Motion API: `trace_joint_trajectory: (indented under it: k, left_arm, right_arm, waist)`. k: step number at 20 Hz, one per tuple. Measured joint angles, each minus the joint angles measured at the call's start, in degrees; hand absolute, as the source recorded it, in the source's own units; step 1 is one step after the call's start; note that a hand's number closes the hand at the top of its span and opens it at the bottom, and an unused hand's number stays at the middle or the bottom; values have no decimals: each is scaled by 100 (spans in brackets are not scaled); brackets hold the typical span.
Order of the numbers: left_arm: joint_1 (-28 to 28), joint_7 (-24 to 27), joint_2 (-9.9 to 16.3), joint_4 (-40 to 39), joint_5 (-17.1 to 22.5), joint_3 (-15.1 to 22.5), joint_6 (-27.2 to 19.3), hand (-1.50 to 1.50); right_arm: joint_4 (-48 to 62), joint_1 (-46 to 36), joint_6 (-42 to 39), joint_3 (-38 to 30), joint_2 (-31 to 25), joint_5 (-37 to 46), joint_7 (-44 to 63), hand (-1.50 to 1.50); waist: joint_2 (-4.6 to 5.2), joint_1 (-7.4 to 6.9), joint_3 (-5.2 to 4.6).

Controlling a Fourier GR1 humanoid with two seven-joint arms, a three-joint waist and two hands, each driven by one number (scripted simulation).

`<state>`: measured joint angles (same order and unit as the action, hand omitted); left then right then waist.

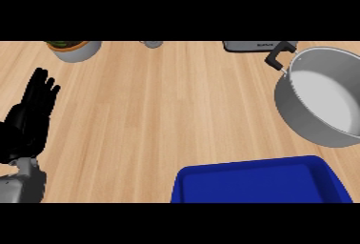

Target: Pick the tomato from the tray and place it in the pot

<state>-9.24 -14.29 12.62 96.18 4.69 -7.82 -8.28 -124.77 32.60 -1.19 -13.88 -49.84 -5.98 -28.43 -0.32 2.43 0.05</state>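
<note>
The wooden counter (162, 119) spreads wide; the blue tray (260, 183) lies well right of the resting left hand (32, 116), the steel pot (320, 97) farther right. That hand is open, holding nothing. No tomato shows, nor the right hand; I'd find it before reaching.

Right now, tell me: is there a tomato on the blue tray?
No. The blue tray shows only bare blue floor, and the pot looks empty too.

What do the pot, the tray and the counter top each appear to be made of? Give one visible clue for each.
Pot: likely brushed metal, grey with a soft sheen. Tray: probably plastic, uniform glossy blue. Counter top: looks like pale wood, showing plank lines and grain.
</note>
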Motion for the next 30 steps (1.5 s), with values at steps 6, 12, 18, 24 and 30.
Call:
trace_joint_trajectory:
  k: [6, 12, 18, 24, 30]
  left_arm:
    - [-202, -63, 52, -67, 54, 5, 139, 0]
    - [-93, 119, -90, -123, 15, 113, 203, 0]
    - [-293, 127, -138, -247, -20, 164, 196, 0]
    - [-339, -47, -202, -69, -95, 281, 133, 0]
    - [-323, -47, -152, -132, -67, 187, 190, 0]
  right_arm:
    - [1293, -750, -846, -695, -209, -829, 35, 150]
    - [2612, -2092, -1183, -259, -204, -868, 362, 150]
    - [3650, -3042, -277, -42, -123, 403, 31, 150]
    - [5161, -4250, 724, 646, 347, 1808, -349, 150]
    - [6941, -5352, 662, 982, 703, 2392, -776, -150]
  waist:
    - [30, -196, -4]
    - [50, -320, -2]
    - [83, -425, 2]
    - [89, -500, 5]
    - [77, -437, 3]
